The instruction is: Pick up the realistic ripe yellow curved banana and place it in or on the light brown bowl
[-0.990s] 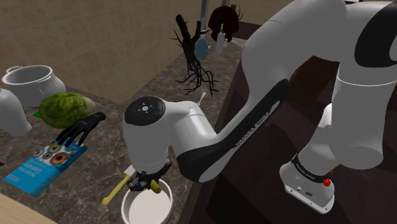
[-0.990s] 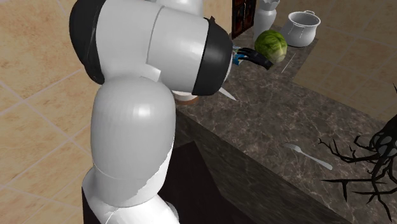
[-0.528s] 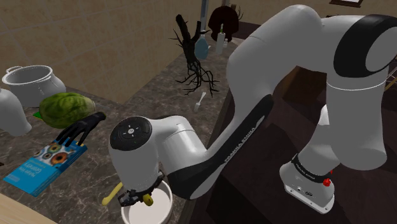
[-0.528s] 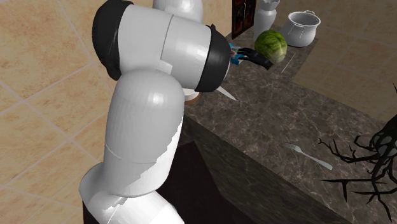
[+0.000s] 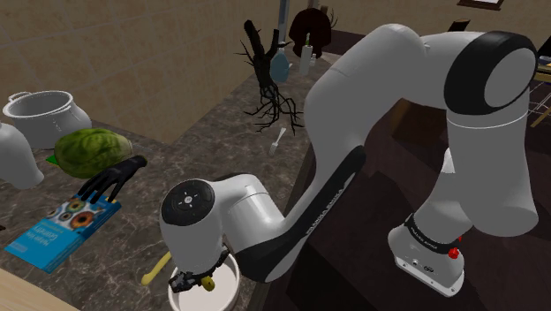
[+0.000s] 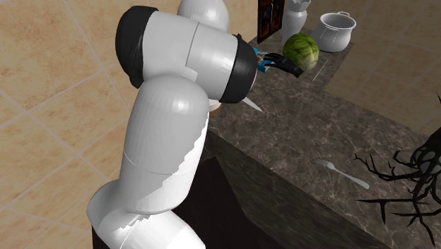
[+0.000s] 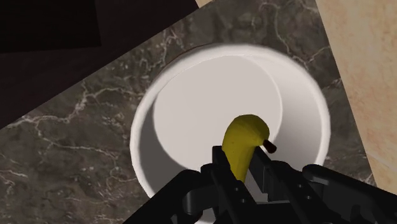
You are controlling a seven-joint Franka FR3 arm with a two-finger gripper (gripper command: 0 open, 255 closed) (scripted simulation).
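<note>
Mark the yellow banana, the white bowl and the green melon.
Curved yellow banana (image 7: 245, 143): wrist view, mid-body.
Round white bowl (image 7: 191, 108): wrist view, bare inside surface.
Green mottled melon (image 5: 93, 150): shoulder view, centre of rind.

Yellow curved banana (image 7: 245, 137), dark tip, clasped in hand (image 7: 240, 168) over white round bowl (image 7: 191, 102) on dark veined counter (image 7: 76, 140).

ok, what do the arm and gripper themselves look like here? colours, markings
Arm: glossy white rounded shells with black joint bands. A black strip along the forearm carries pale FRANKA EMIKA lettering. There is a round black cap at the wrist and a small red button on the white base. Gripper: all black, two blocky fingers.
</note>
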